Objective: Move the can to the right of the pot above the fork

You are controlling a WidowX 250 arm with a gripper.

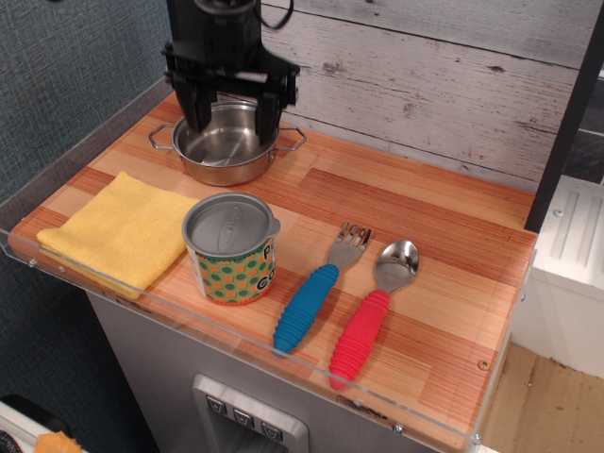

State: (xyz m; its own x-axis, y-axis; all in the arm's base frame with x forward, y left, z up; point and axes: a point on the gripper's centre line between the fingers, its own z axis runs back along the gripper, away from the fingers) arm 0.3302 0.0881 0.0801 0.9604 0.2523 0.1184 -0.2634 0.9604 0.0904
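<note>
The can (pixel 231 248), green with orange dots and a grey lid, stands upright near the front edge, right of the yellow cloth. The shiny steel pot (pixel 226 144) sits at the back left. The blue-handled fork (pixel 318 293) lies right of the can, tines pointing away. My black gripper (pixel 229 119) hangs over the pot with its fingers spread apart, open and empty, well behind the can.
A folded yellow cloth (pixel 121 229) lies at the front left. A red-handled spoon (pixel 371 316) lies right of the fork. A clear plastic rim (pixel 236 340) edges the wooden counter. A white plank wall stands behind.
</note>
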